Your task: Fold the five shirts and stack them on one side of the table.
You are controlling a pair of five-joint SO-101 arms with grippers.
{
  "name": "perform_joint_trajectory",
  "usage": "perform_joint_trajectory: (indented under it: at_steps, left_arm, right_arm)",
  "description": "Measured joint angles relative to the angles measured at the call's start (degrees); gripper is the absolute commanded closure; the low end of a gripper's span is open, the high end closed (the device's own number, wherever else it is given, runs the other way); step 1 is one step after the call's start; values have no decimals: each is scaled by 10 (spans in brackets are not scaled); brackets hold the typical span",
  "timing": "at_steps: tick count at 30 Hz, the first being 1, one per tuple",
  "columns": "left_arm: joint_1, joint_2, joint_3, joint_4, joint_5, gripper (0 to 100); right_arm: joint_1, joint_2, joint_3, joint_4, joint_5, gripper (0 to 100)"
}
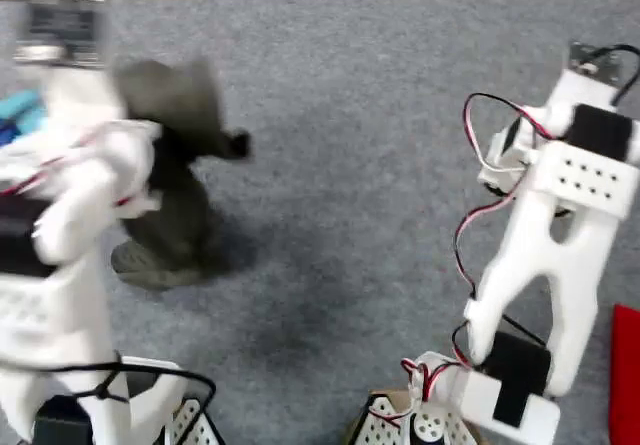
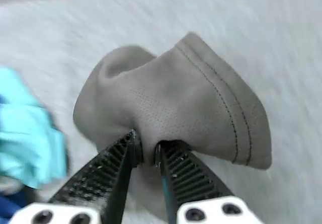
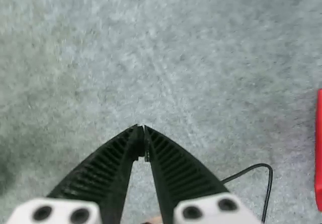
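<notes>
A: High view first: where on the desk (image 1: 380, 165) for the grey shirt (image 1: 170, 165)?
B: Far left part, lifted in a bunch beside the left arm (image 1: 70, 215), lower end trailing down onto the desk.
A: And the left end effector (image 2: 146, 151)?
B: Pinched shut on a fold of that grey shirt, fabric squeezed between both black ribbed fingers (image 2: 100, 176); stitched hem flaring out to one side.
A: Other shirts nearby?
B: Teal shirt (image 2: 30, 133) crumpled just beside the grey one, at the desk's left edge; dark blue item (image 2: 6, 204) next to it, too blurred to name.
A: Right end effector (image 3: 141, 133)?
B: Closed tip to tip, gripping nothing, above bare desk. Thin black cable (image 3: 251, 167) lying close by.
A: Right arm (image 1: 560, 215) itself?
B: Folded up near the right side, well apart from the grey shirt. Red cloth (image 1: 626, 375) at the near right edge, only a strip in frame.
A: Desk surface?
B: Grey felt-like covering all over.
</notes>
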Motion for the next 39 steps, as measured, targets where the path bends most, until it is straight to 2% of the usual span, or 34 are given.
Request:
perform_joint_trajectory:
  at_steps: [4, 10, 14, 18, 22, 28, 36, 39]
  left_arm:
    - [86, 1, 108, 0, 0, 961]
    - [229, 3, 204, 0, 11, 808]
    - [323, 3, 217, 0, 87, 695]
    - [324, 3, 218, 0, 170, 662]
    - [238, 3, 219, 0, 193, 662]
    - [12, 2, 263, 0, 185, 661]
    - [-271, 2, 390, -1, 23, 661]
    - [-367, 2, 404, -1, -18, 661]
  right_arm:
    - [1, -25, 0, -1, 46, 991]
    - [1, -25, 0, -6, 89, 991]
    - [1, -25, 29, -34, 113, 991]
    - [1, -25, 83, -75, 131, 991]
    - [-11, -25, 131, -95, 134, 990]
    - [-128, -25, 142, -107, 134, 990]
    - [-366, -25, 142, -237, 134, 984]
    - [-447, -13, 142, -292, 134, 896]
